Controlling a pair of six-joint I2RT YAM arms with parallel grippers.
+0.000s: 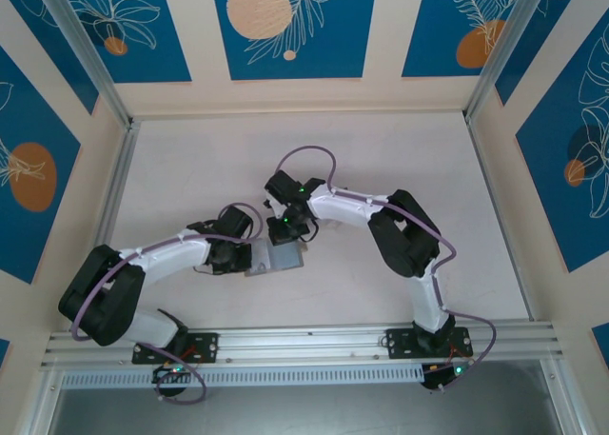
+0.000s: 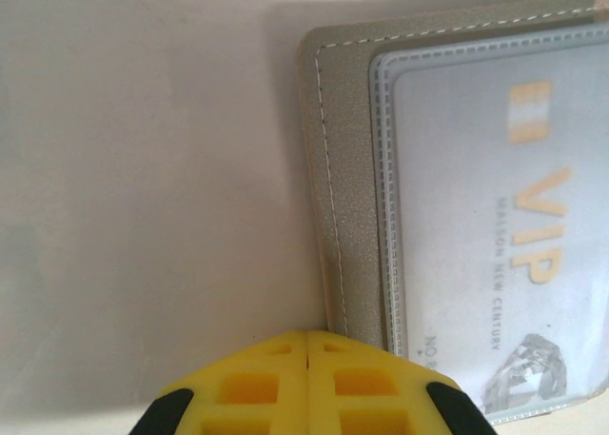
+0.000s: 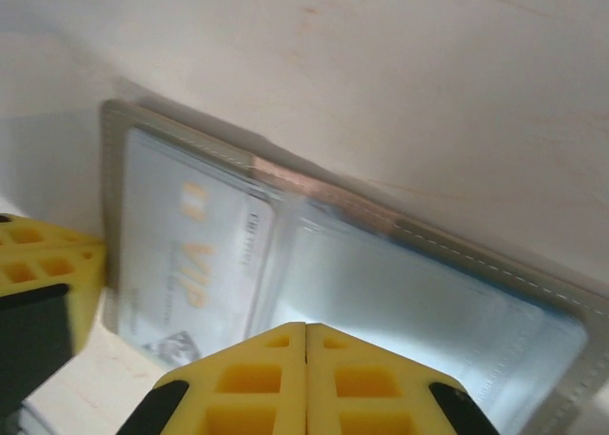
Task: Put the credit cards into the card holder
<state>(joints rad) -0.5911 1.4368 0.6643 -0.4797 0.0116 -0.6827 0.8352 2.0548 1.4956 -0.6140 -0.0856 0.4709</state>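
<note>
Open card holder point(image 1: 276, 257) flat on the desk point(image 1: 190, 168), long axis running arm to arm; left fingers point(image 2: 252, 387) together at its outer edge, right fingers point(image 3: 252, 383) together, nearer the empty pocket point(image 3: 428, 302), white-grey card point(image 2: 504, 235) sleeved leftward

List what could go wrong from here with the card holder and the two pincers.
The left pincer, shut, sits at just one edge of the card holder, so the holder may pivot or slide if pushed. The right pincer, shut, hangs close over the clear pocket and could snag or lift it. The VIP card might slip out.
</note>
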